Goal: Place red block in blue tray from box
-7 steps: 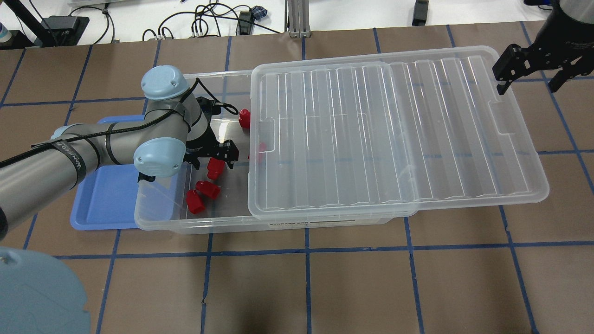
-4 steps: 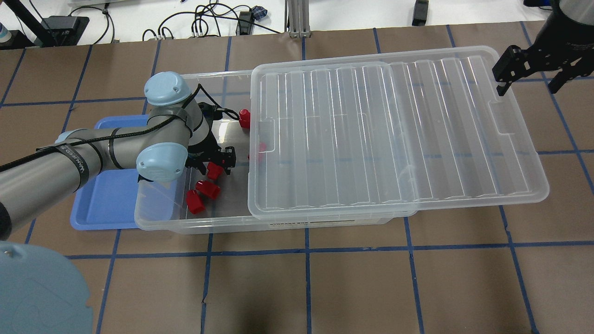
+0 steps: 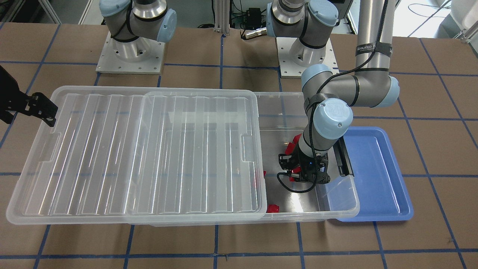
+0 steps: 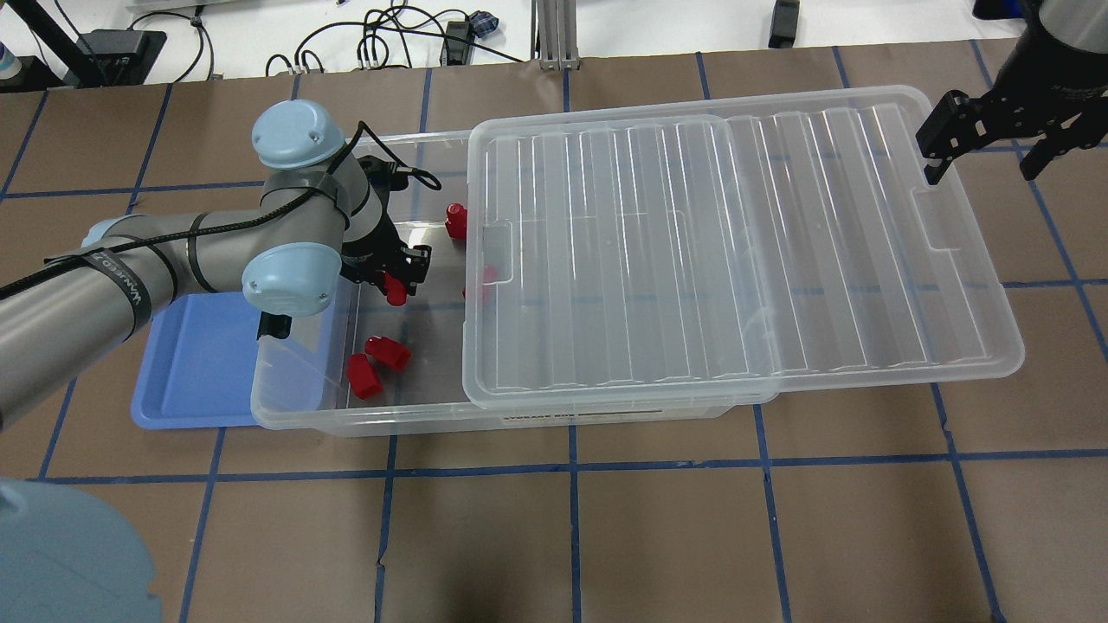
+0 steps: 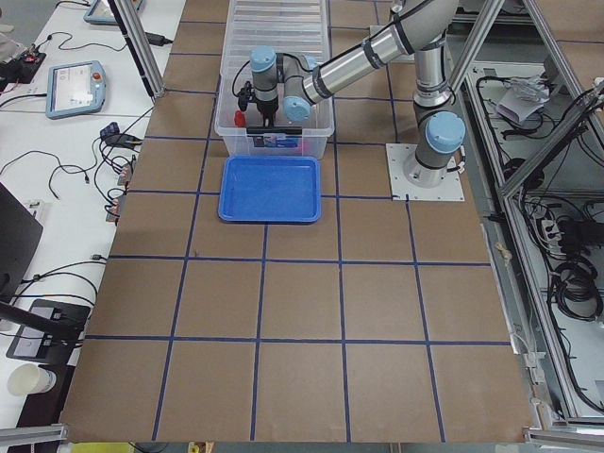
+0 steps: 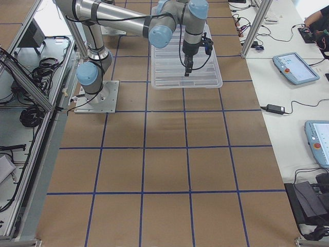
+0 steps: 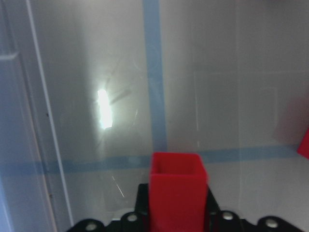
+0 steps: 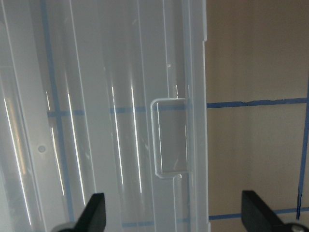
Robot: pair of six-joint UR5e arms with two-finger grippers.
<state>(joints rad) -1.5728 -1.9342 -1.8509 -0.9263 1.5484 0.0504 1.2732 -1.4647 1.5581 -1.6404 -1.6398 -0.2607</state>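
My left gripper [image 4: 396, 279] is inside the open end of the clear box [image 4: 389, 421], shut on a red block [image 4: 396, 292], holding it above the box floor. The left wrist view shows this block [image 7: 177, 193] between the jaws. Two more red blocks [image 4: 388, 352] lie near the box's front wall, another [image 4: 455, 221] at the back, one under the lid's edge. The blue tray [image 4: 195, 363] lies left of the box, partly under its end. My right gripper [image 4: 987, 147] is open and empty over the lid's far right end.
The ribbed clear lid [image 4: 736, 242] is slid to the right and covers most of the box, overhanging it. In the right wrist view the lid's handle notch [image 8: 170, 137] shows below the open fingers [image 8: 94, 215]. Brown table with blue tape lines lies all round.
My left gripper closed on the red block and lifted it, moving slightly toward the back of the box. The right gripper has barely moved.
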